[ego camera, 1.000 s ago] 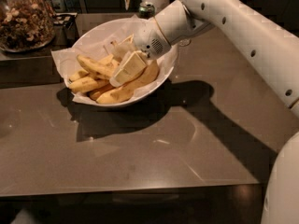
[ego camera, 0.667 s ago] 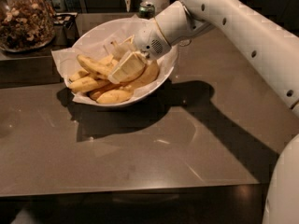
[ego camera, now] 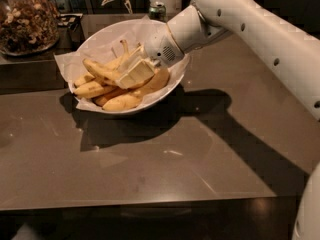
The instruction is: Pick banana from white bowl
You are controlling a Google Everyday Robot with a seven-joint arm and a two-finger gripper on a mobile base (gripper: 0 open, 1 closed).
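Observation:
The white bowl (ego camera: 167, 91) stands on the brown table, lined with crinkled white paper and holding several bananas. The slim speckled banana (ego camera: 101, 70) lies on top of the pile, slanting from upper left to lower right. My gripper (ego camera: 131, 73) reaches into the bowl from the right. Its two white fingers (ego camera: 137, 75) close around the banana's right end. The banana still rests on the other bananas. Its tip under the fingers is hidden.
A glass jar of nuts (ego camera: 25, 21) stands at the back left on a darker counter. A can (ego camera: 157, 11) and white objects stand behind the bowl. My white arm (ego camera: 260, 29) spans the right side. The table's front edge (ego camera: 140, 200) runs across the bottom.
My gripper has moved slightly down and is closing on the speckled banana. The bowl and the other bananas have not moved.

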